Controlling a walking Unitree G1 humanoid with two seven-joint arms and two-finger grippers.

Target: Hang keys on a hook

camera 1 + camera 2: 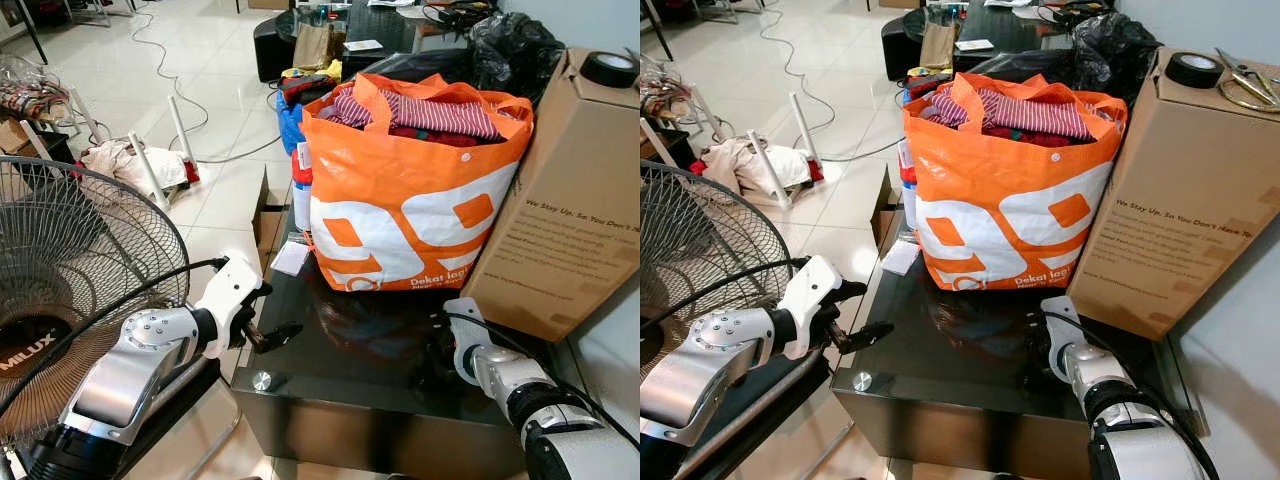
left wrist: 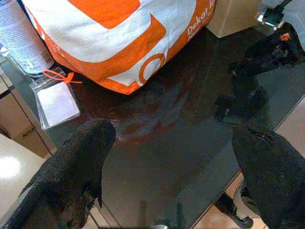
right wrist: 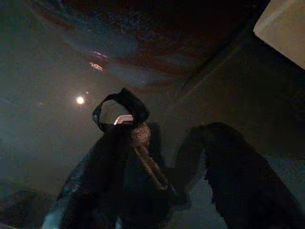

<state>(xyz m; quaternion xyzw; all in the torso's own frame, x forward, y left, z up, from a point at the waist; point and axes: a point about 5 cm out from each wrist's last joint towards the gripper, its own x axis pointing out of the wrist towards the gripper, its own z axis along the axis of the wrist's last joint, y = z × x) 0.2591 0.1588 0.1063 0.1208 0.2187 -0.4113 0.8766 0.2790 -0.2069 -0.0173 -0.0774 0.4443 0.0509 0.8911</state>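
Note:
A key [image 3: 143, 149] on a black strap loop [image 3: 120, 110] lies on the dark glass table [image 1: 330, 385]. My right gripper [image 3: 164, 131] hangs low over the table's front right, open. Its fingers stand either side of the key, which lies against one finger [image 3: 107, 176]. From the left wrist view, the right gripper [image 2: 259, 59] is a black shape above its own reflection. My left gripper [image 1: 272, 312] is open at the table's left edge with nothing between its fingers [image 2: 81, 157].
A full orange shopping bag [image 1: 410, 190] stands mid-table, with a tall cardboard box [image 1: 575, 190] to its right. A clear badge holder [image 2: 56, 102] and a spray can [image 2: 21, 38] sit by the bag's left. A standing fan [image 1: 70, 290] is close on my left.

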